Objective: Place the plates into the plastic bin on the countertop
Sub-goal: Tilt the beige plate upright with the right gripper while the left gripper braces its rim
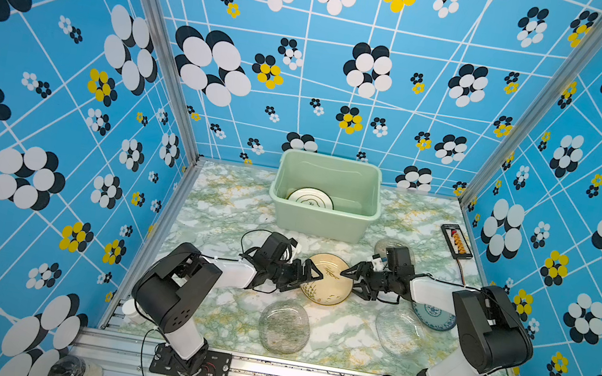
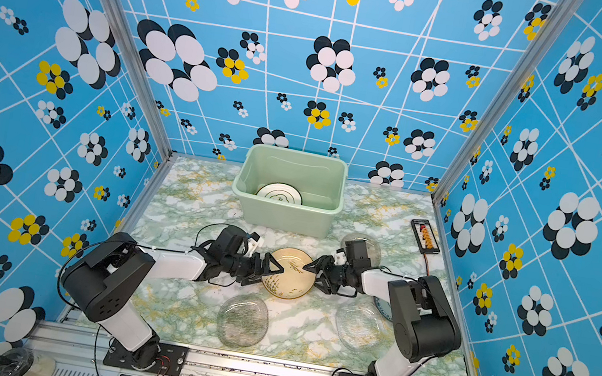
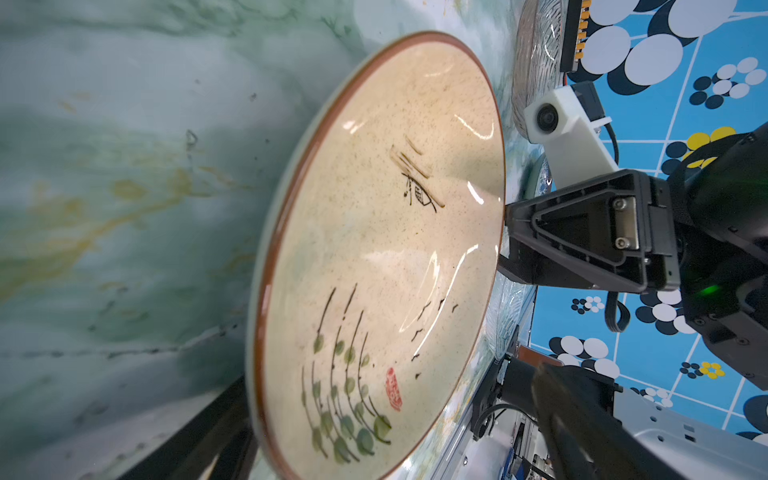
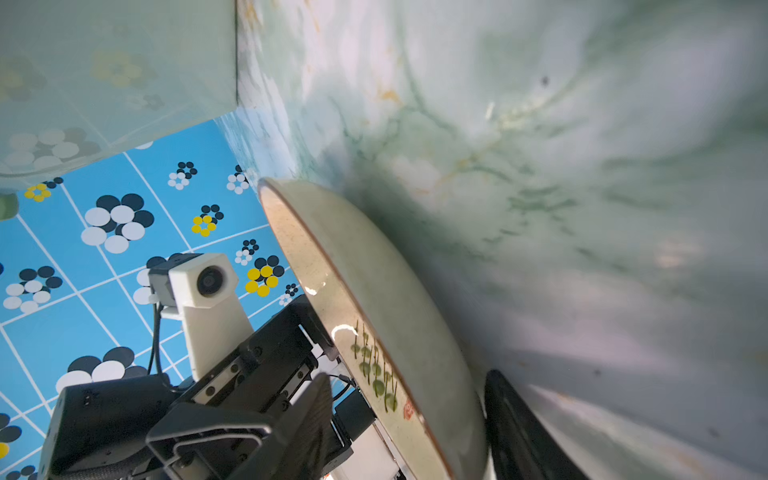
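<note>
Two grippers flank the beige plate [image 1: 327, 280], which sits mid-countertop [image 1: 239, 204] on the near side of the bin [image 1: 320, 223] and apart from it.

**Left gripper** [image 1: 311, 278]: fingers at full spread about the plate's left rim, with no contact that can be made out.

**Right gripper** [image 1: 349, 283]: rolled on its side with fingers partly apart. One finger is above the right rim and one is low by the countertop. Whether they bear on the rim cannot be told.

**Step in hand:** this looks like the grasp stage of picking up this plate, with the lift apparently not begun. A white plate [image 1: 310, 198] lies in the bin and a clear plate [image 1: 284, 325], among others, waits outside. The task therefore looks far from done.

**Next move (judged):**
- The right fingers must close firmly on the rim.
- The left gripper likely serves as a stop against sliding and must stand clear before the lift.
- The plate must then rise above the bin's near wall and come down onto the white plate.
- A glazed rim may slip in a one-sided pinch.

**Orientation:** the plate is face up and roughly level. Being round, it has no long axis. Its painted grass lies toward the arms' bases.
</note>
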Robot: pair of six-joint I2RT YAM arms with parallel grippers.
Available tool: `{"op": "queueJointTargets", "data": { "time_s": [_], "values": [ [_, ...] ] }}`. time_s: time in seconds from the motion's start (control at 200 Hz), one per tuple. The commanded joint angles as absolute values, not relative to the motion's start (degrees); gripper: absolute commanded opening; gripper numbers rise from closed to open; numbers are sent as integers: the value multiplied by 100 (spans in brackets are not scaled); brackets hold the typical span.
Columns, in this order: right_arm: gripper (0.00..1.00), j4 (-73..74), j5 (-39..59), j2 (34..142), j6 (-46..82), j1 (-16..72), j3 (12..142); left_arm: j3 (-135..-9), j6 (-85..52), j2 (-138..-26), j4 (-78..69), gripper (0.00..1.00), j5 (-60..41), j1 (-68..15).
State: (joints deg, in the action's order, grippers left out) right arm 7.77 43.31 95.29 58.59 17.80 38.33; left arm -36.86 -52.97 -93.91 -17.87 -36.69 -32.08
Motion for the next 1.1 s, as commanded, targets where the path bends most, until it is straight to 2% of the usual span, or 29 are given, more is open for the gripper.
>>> {"op": "queueJointTargets", "data": {
  "time_s": [0.0,0.345,0.545,1.094],
  "values": [
    [59,1269,4571,9261,5984,1759,3706,-3780,-5292,-9483,-1803,99,-3729,-3272],
    [54,1343,4452,8978,5977,1833,3734,-3766,-5265,-9415,-1716,99,-3710,-3329],
    [52,769,4285,9123,5742,2020,4045,-3753,-5251,-9396,-1688,99,-3685,-3349],
    [46,741,3924,9509,5968,2332,4324,-3837,-5229,-9443,-1661,99,-3653,-3427]
  ]
}}
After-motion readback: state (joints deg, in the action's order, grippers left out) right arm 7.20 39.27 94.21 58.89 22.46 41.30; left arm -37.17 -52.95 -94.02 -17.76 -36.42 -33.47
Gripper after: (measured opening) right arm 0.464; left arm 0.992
